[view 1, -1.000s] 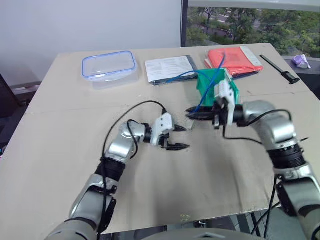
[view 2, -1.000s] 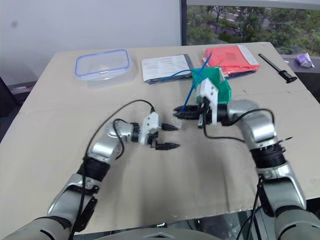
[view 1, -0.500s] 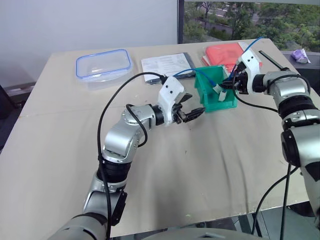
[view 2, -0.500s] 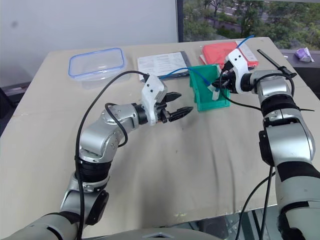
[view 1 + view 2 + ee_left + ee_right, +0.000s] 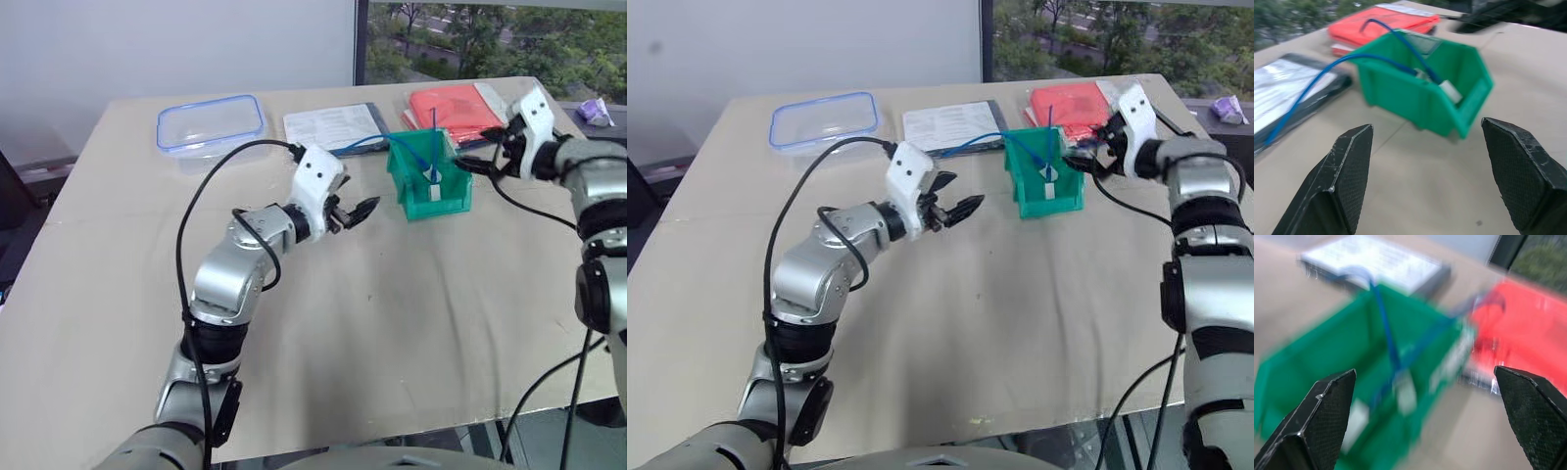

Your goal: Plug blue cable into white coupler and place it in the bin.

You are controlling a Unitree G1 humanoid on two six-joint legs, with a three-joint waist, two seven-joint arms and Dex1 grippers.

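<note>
Nearest, the left tool (image 5: 355, 211) hovers above the worktop (image 5: 392, 323), its two black fingers spread wide and holding nothing, pointing toward the bin (image 5: 428, 184). Just beyond it, the green bin stands upright on the worktop with its cut-away front facing the viewer. Inside, the white coupler (image 5: 432, 185) leans against the low front wall, with the blue cable (image 5: 434, 137) rising from it, apparently plugged in, and standing up past the rim. To the right of the bin, the right tool (image 5: 480, 166) hangs near the rim, its fingers wide apart and gripping nothing. Behind the bin lie a red folder (image 5: 458, 108) and a printed sheet (image 5: 331, 127), across which a longer blue cord (image 5: 358, 147) trails; farther left sits a clear box with a blue rim (image 5: 212, 125). The assembly looks very light: the cable is likely limp and springy and would slip or bend if pinched mid-length, while the coupler is rigid plastic. The firmest hold would probably be on the coupler's flat sides or on the plug next to it.
</note>
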